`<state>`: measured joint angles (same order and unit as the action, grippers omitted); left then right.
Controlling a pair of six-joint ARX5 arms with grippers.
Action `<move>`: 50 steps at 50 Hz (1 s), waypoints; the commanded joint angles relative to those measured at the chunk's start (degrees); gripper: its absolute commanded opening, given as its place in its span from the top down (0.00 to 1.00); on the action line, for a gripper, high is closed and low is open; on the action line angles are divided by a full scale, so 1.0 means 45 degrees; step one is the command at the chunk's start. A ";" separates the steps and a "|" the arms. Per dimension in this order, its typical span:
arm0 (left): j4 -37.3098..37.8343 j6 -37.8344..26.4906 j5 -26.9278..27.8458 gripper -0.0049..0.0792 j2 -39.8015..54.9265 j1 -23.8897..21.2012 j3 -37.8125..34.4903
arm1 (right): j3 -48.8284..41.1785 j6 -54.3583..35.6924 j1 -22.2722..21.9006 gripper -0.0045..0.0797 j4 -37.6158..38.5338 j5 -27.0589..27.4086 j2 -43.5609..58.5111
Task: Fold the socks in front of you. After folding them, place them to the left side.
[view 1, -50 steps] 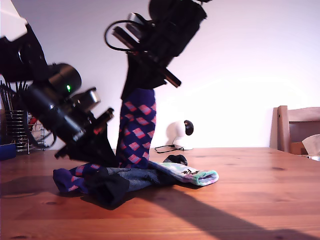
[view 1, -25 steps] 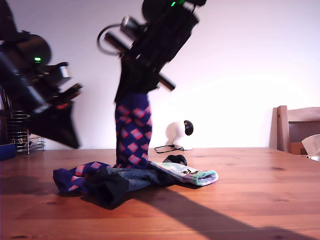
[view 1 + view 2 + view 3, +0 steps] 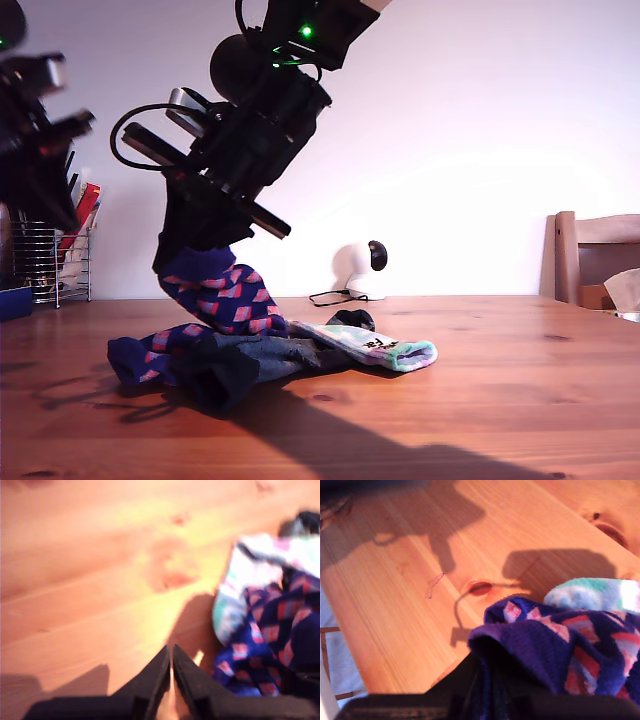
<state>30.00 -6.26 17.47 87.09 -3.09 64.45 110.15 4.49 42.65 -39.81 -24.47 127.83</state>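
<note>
Second tool (image 3: 195,262) clamped on cuff of navy-purple sock (image 3: 222,296), raised end hanging just above the heap on the bench (image 3: 500,380). Mint tie-dye sock (image 3: 385,350) and dark grey sock (image 3: 235,368) lying beneath. First tool (image 3: 171,662) closed, empty, well apart at the exterior view's left.

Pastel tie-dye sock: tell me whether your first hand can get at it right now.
Probably yes. My first hand, shut, hangs over the bare wooden table, and the mint edge of the pastel tie-dye sock faces it uncovered. The navy sock with pink blocks, held by my second hand, overlaps only part.
</note>
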 commanded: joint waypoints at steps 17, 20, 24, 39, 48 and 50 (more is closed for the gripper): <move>0.0000 -0.0049 0.0117 0.97 -0.0204 0.0185 -0.0097 | -0.0024 0.0384 0.0602 0.96 0.0971 0.0131 0.1467; 0.0005 -0.0044 0.0117 0.97 -0.0204 0.0185 -0.0097 | -0.0024 0.0384 0.0617 0.94 0.0981 0.0155 0.1491; 0.0039 -0.0044 0.0272 0.97 -0.0204 0.0185 -0.0097 | -0.0024 0.0379 0.0685 0.82 0.1122 0.0267 0.1491; 0.0000 -0.0044 0.0680 0.97 -0.0204 0.0185 -0.0097 | 0.0117 0.0724 0.0646 0.56 0.0651 -0.0690 0.1481; -0.0078 -0.0044 0.0690 0.97 -0.0204 0.0175 -0.0097 | 0.0976 0.0665 0.0588 0.52 -0.0204 -0.0690 0.1481; -0.0112 -0.0039 0.0695 0.97 -0.0204 0.0170 -0.0097 | 0.1273 0.0665 0.0559 0.52 -0.0389 -0.0670 0.1481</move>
<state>30.00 -6.26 20.40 86.63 -2.42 64.45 113.01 7.62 45.34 -41.54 -27.18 134.10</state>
